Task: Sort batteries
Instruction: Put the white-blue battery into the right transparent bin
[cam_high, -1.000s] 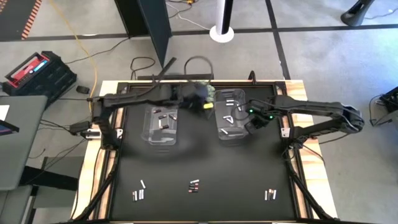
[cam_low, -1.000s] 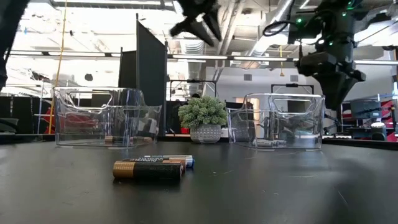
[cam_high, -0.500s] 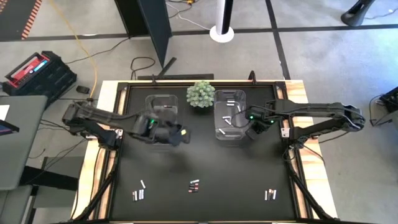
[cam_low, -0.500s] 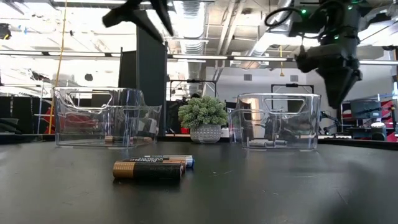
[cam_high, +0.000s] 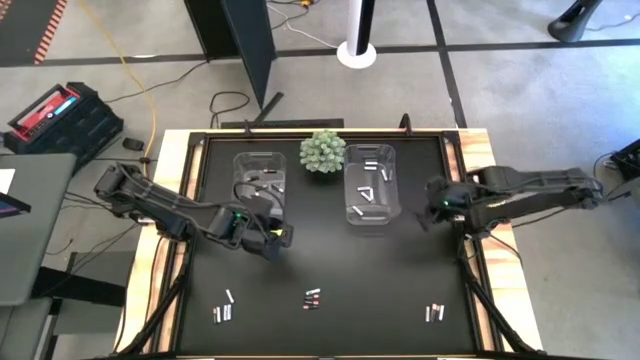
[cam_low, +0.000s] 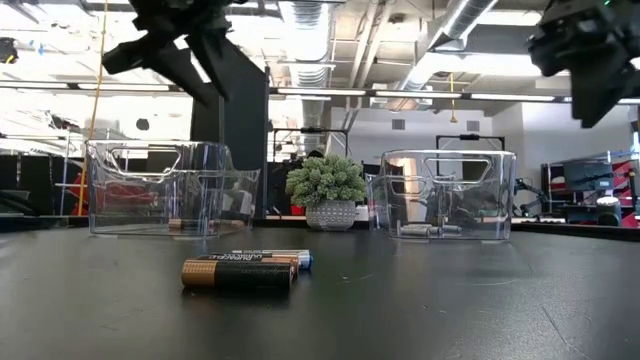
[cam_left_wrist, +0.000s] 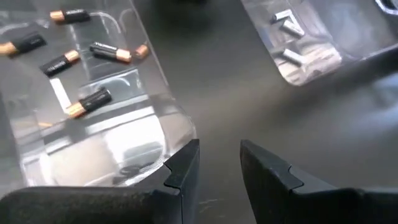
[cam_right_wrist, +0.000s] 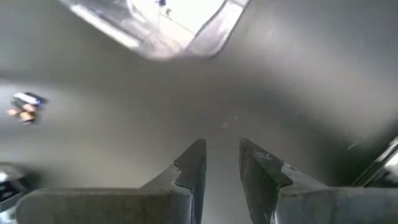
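- The left gripper (cam_high: 277, 240) hangs over the black table (cam_high: 330, 270), just in front of the left clear bin (cam_high: 260, 187).
- In the left wrist view its two dark fingers (cam_left_wrist: 181, 167) have a small gap between them. Nothing is in the gap.
- The right gripper (cam_high: 428, 213) is on the right side of the table, beside the right clear bin (cam_high: 369, 186) but not touching it.
- In the right wrist view its fingers (cam_right_wrist: 191, 163) also have a small gap with nothing in it, and only bare table shows under them.
- The left bin holds dark batteries (cam_left_wrist: 92, 101) with copper ends. They lie flat on its floor, pointing different ways.
- The right bin holds pale silver batteries (cam_high: 369, 192), also lying flat.
- More batteries lie loose near the front edge of the table, in three small groups.
- One group (cam_high: 224, 307) is at the front left, one group (cam_high: 312, 298) is in the middle, and one group (cam_high: 434, 313) is at the front right.
- In the low view the middle group (cam_low: 240, 271) shows as a dark cell with a copper end, with a pale one right behind it.
- A little green plant (cam_high: 322, 151) in a pot stands at the back of the table, between the two bins.
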